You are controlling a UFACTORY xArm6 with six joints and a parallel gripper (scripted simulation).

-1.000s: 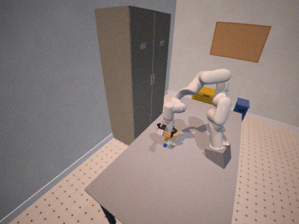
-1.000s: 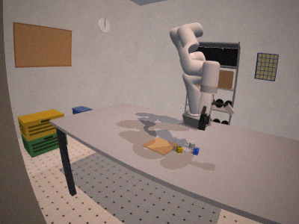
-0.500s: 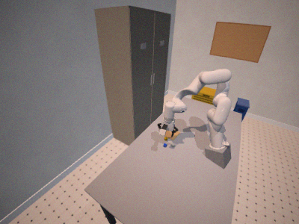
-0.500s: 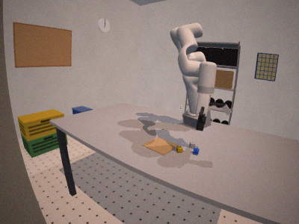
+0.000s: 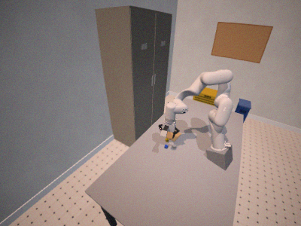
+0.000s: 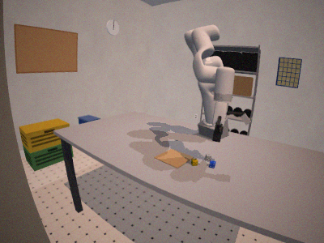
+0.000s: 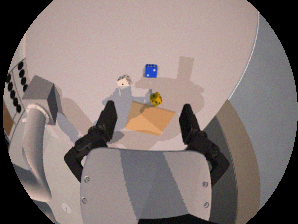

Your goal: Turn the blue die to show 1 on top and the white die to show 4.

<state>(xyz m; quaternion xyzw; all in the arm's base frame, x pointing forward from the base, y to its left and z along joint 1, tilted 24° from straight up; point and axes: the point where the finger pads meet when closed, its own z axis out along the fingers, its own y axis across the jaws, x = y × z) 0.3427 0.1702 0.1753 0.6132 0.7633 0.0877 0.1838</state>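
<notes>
Blue die (image 5: pixel 166 146) (image 6: pixel 212 164) (image 7: pixel 151 71) is on the table (image 5: pixel 177 181) (image 6: pixel 259 182) (image 7: pixel 200 30), off the mat (image 5: pixel 174 135) (image 6: pixel 173 158) (image 7: pixel 151 119). In the ext. view it's the rightmost die, w/ the white die (image 5: pixel 174 146) (image 6: pixel 208 158) (image 7: pixel 124 80) near it, a bit farther & left, also off the mat. Yellow die (image 5: pixel 167 140) (image 6: pixel 194 162) (image 7: pixel 156 99) is b/w the mat & blue die in that view, right by the mat's edge; can't tell if it touches. Orange mat is at left of the dice there, on the table. Top nos. on blue & white too small to read for sure. Gripper (image 5: pixel 168 129) (image 6: pixel 218 138) (image 7: pixel 148 110) is wide open, nothing b/w its fingers, up above the table & pointing down; in the ext. view it's on the far side of the dice, apart from all 3. Arm (image 5: pixel 217 132) (image 6: pixel 206 73) stands on a grey base (image 5: pixel 227 163) (image 6: pixel 202 134) (image 7: pixel 39 85), far side in the ext. view, w/ a shelf rack (image 6: pixel 254 81) behind. Tall cabinet (image 5: pixel 114 75) is on the far left in the top view, yellow crate (image 5: pixel 205 96) (image 6: pixel 44 125) beyond the table's far end.
</notes>
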